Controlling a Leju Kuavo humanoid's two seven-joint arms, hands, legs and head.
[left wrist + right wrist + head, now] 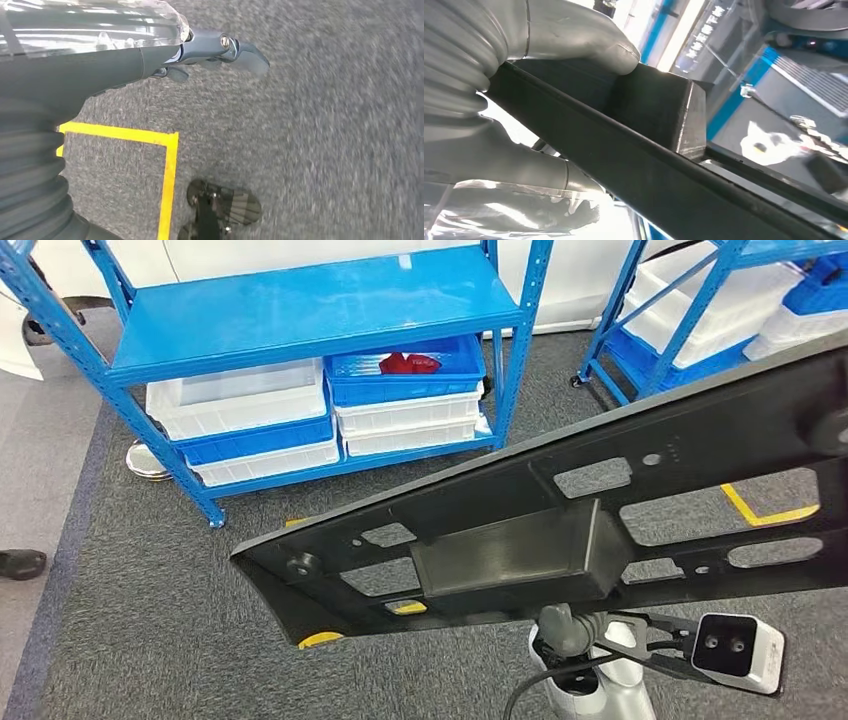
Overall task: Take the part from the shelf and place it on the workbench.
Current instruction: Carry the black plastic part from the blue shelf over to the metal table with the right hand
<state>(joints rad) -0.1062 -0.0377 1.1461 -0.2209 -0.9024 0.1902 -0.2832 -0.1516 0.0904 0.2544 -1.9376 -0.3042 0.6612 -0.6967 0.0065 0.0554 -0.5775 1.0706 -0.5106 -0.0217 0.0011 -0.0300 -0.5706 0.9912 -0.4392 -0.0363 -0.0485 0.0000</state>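
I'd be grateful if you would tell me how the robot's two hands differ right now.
The right hand grips the black part, thumb on one side and fingers on the other; the left hand holds nothing, its fingers held out open. The right hand is raised with the part in front of the shelf; the left hand hangs over the carpet near a yellow line. Both have a grey ribbed cover.
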